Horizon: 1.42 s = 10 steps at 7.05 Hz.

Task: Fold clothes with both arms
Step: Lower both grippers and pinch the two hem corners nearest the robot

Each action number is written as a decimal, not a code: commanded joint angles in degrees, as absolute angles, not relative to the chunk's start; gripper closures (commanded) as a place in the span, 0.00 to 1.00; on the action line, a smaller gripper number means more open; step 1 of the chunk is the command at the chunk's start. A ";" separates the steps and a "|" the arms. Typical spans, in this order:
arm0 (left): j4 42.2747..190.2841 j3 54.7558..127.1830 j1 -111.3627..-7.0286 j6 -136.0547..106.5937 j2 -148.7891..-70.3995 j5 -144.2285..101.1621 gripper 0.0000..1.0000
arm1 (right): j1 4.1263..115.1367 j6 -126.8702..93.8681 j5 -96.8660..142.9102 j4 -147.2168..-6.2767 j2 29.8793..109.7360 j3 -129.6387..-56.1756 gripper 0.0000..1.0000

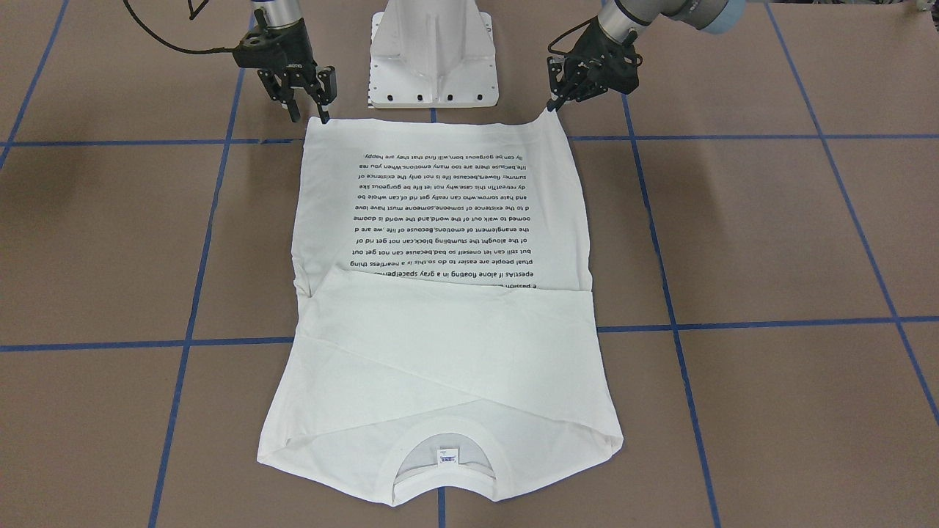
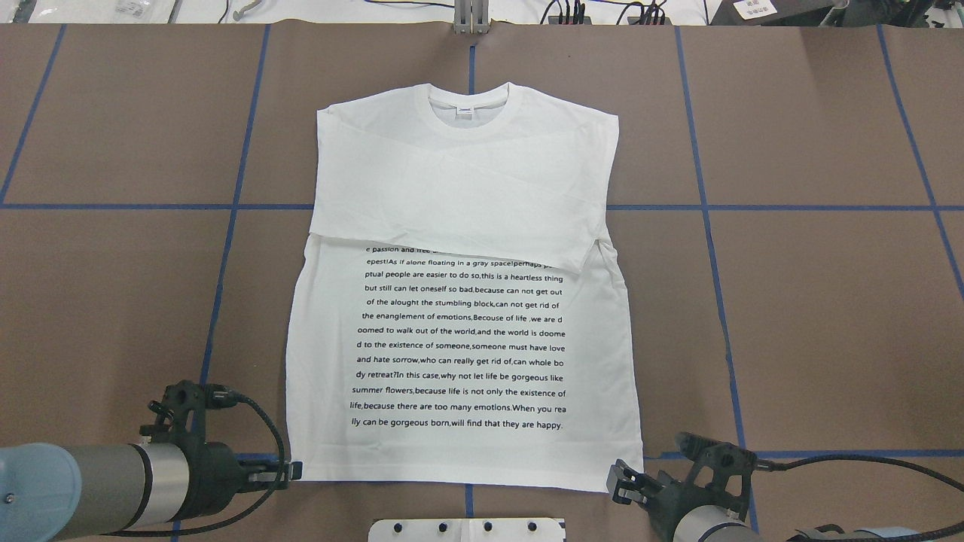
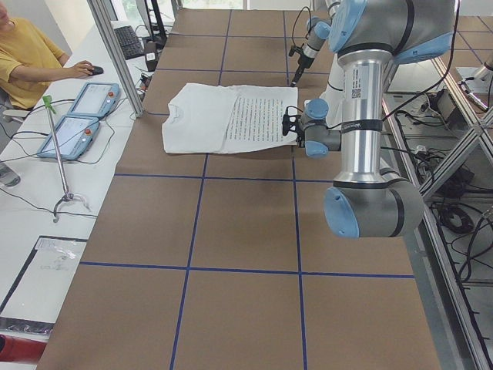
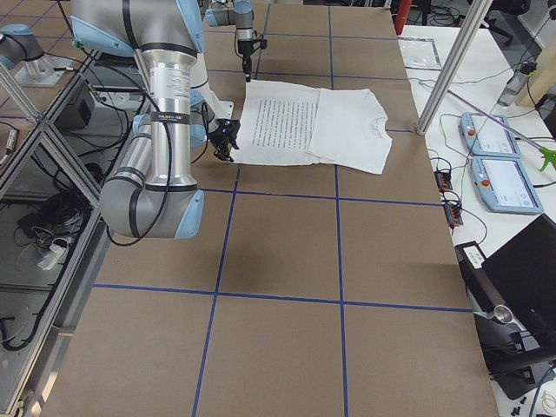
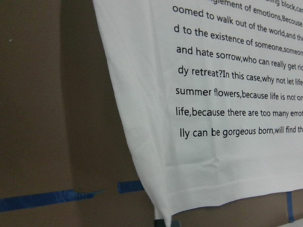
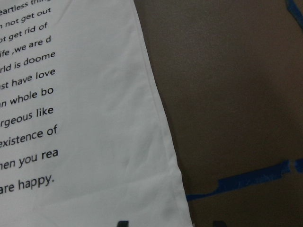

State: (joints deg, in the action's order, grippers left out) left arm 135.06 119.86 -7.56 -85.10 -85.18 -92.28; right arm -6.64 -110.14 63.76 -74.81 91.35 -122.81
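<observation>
The white long-sleeved T-shirt (image 1: pixel 440 345) lies flat on the brown table, printed text up, both sleeves folded across the chest (image 2: pixel 467 173). Its collar (image 2: pixel 468 105) points away from me and its hem is nearest me. My left gripper (image 2: pixel 295 471) is at the hem's left corner, its fingers close together on the corner cloth, which peaks up slightly (image 1: pixel 552 108). My right gripper (image 2: pixel 617 485) is open at the hem's right corner (image 1: pixel 308 111), its dark fingertips apart in the right wrist view. The left wrist view shows the hem corner (image 5: pixel 161 213).
The white pedestal base (image 1: pixel 433 59) stands between the two arms, just behind the hem. Blue tape lines (image 2: pixel 226 226) cross the brown table. An operator (image 3: pixel 11 62) and two teach pendants (image 3: pixel 77 116) are at the far side table.
</observation>
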 commanded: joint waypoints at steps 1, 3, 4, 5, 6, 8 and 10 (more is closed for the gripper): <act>135.09 119.88 -7.56 -85.17 -85.25 -92.29 1.00 | -7.12 -110.39 63.81 -75.32 91.32 -122.08 0.32; 135.09 119.88 -7.56 -85.17 -85.17 -92.29 1.00 | -8.69 -110.48 63.72 -75.67 91.41 -122.08 0.32; 135.09 119.88 -7.56 -85.17 -85.08 -92.29 1.00 | -9.31 -110.39 63.02 -75.76 91.32 -121.99 0.33; 135.09 119.88 -7.56 -85.08 -85.08 -92.29 1.00 | -9.40 -110.39 62.84 -75.76 91.32 -121.99 0.37; 135.09 119.88 -7.56 -85.17 -85.08 -92.29 1.00 | -9.40 -110.22 62.75 -75.76 91.32 -121.82 0.47; 135.17 119.97 -7.56 -85.17 -84.90 -92.29 1.00 | -9.14 -109.69 62.75 -75.76 91.41 -121.38 0.47; 135.26 119.97 -7.56 -85.17 -84.99 -92.29 1.00 | -9.14 -109.69 62.75 -77.24 91.23 -121.38 0.47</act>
